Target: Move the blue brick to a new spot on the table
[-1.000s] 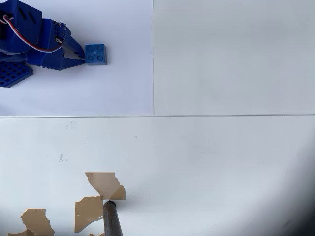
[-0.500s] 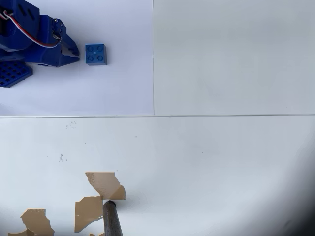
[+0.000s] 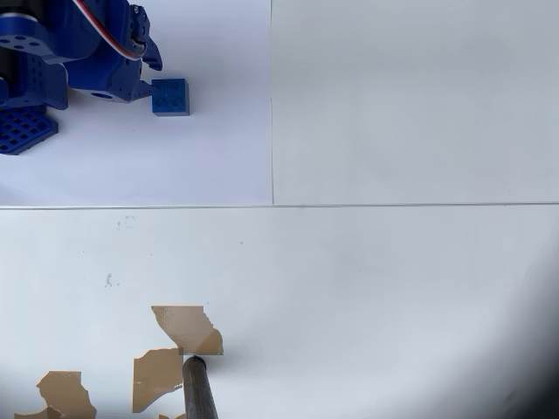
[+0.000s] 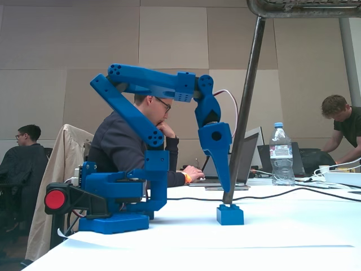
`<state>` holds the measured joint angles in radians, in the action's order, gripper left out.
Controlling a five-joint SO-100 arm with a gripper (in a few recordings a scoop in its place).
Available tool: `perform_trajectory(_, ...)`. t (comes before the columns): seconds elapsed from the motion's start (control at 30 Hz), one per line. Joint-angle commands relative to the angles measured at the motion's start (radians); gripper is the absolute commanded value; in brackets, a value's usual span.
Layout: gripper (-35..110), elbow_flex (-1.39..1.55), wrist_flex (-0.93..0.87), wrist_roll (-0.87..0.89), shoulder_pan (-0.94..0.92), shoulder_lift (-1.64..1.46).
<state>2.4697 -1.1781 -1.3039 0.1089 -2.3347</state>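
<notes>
In the overhead view, a flat blue plate with holes (image 3: 22,129) lies at the far left edge of the frame, on the white desk (image 3: 393,288). Above it, in the upper left corner, is the blue arm (image 3: 74,44) with a red and white cable looped over it. Its pincer (image 3: 144,77) points toward the right, with its tip just beside the left edge of the blue brick (image 3: 170,96); whether they touch cannot be told here. The brick sits flat on the desk in the upper left of the frame, studs up. Lower in the frame, toward the bottom left, brown chipped patches (image 3: 185,327) show in the desk's coating, and a dark pole (image 3: 199,388) rises from beside them.

In the fixed view, the arm's base (image 4: 113,197) stands at the lower left, and the arm arches over to the right. The pincer (image 4: 225,186) hangs point down just above the brick (image 4: 230,214), which rests on the desk (image 4: 293,237) near the centre. Its fingers are slightly apart. Nothing is held between them.
</notes>
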Motion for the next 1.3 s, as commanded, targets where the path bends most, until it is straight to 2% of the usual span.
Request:
perform_trajectory(0.0, 22, -0.164, -0.025, -0.089, -0.041, 0.071)
perform_trajectory(0.17, 28, -0.152, -0.015, -0.163, -0.055, 0.112)
perform_trajectory(0.57, 30, 0.006, 0.069, -0.186, -0.035, 0.109)
perform_trajectory(1.03, 31, 0.028, 0.103, -0.321, -0.133, 0.103)
perform_trajectory(1.27, 31, 0.081, 0.21, -0.328, -0.144, 0.187)
